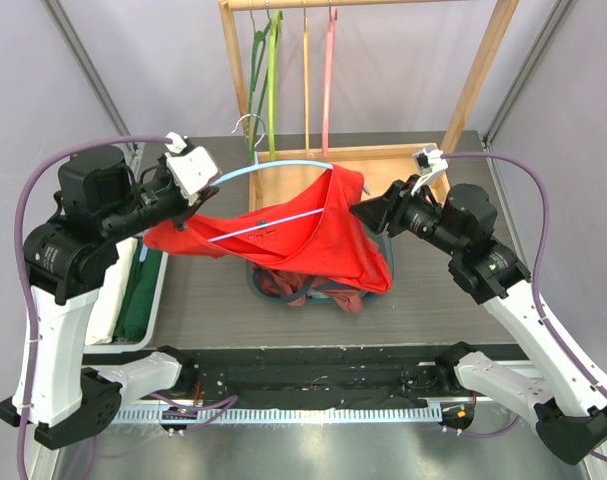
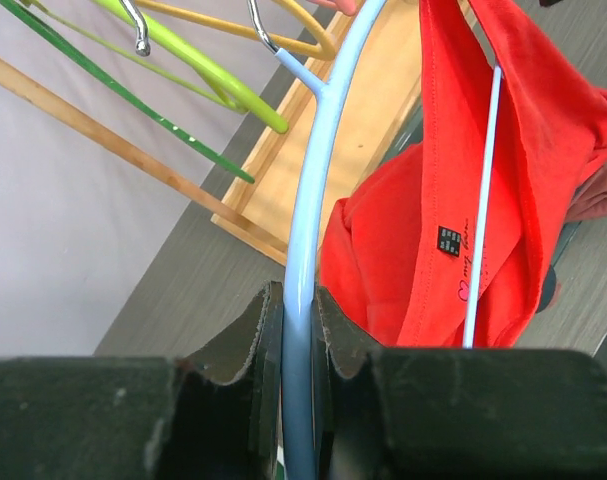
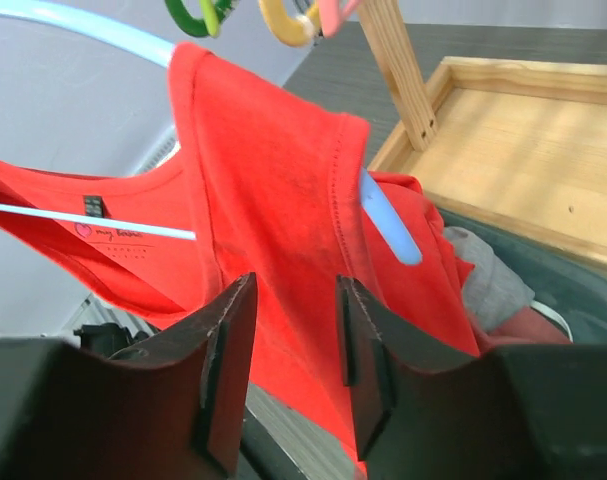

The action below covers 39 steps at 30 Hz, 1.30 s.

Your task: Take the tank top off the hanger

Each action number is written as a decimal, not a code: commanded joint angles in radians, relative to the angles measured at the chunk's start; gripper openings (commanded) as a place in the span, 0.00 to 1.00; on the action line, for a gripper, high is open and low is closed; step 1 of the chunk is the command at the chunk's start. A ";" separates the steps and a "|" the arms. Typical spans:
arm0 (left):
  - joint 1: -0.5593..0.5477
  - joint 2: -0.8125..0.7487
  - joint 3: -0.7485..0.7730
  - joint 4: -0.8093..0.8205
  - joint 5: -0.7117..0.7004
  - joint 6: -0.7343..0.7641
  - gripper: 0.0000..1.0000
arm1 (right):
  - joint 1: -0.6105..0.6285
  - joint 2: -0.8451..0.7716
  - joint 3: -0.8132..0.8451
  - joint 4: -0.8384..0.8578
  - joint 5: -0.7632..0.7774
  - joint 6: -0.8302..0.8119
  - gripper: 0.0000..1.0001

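A red tank top hangs on a light blue hanger held in the air over the table's middle. My left gripper is shut on the hanger's left arm, the tube pinched between the jaws. The top's strap drapes over the hanger's right end. My right gripper is open, jaws apart, at the right edge of the red fabric with the cloth between the pads. The hanger's thin white bar crosses the shirt.
A dark basket with clothes sits under the shirt. A wooden rack with green, yellow and pink hangers stands behind, on a wooden base. A white bin with green cloth is at the left.
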<state>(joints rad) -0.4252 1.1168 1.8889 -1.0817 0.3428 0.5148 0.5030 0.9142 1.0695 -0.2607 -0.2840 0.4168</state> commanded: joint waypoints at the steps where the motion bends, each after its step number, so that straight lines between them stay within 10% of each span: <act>1: -0.007 -0.017 0.003 0.080 -0.021 0.053 0.00 | 0.002 0.002 0.023 0.109 -0.033 0.063 0.41; 9: -0.023 -0.034 -0.037 0.153 -0.076 0.065 0.00 | 0.002 0.023 0.026 0.141 -0.064 0.082 0.37; 16: -0.027 -0.078 -0.083 0.242 -0.100 0.079 0.00 | 0.002 0.017 0.012 0.169 -0.044 0.097 0.80; 22: -0.044 -0.080 -0.100 0.255 -0.082 0.073 0.00 | 0.011 0.028 0.017 0.204 -0.009 0.054 0.81; 32: -0.053 -0.077 -0.120 0.252 -0.050 0.056 0.00 | 0.039 0.141 0.093 0.210 0.019 0.022 0.58; 39: -0.053 -0.071 -0.122 0.252 -0.028 0.041 0.00 | 0.062 0.178 0.115 0.216 0.017 0.023 0.19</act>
<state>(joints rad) -0.4740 1.0515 1.7592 -0.9310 0.2676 0.5819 0.5488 1.0904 1.1233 -0.1139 -0.2726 0.4473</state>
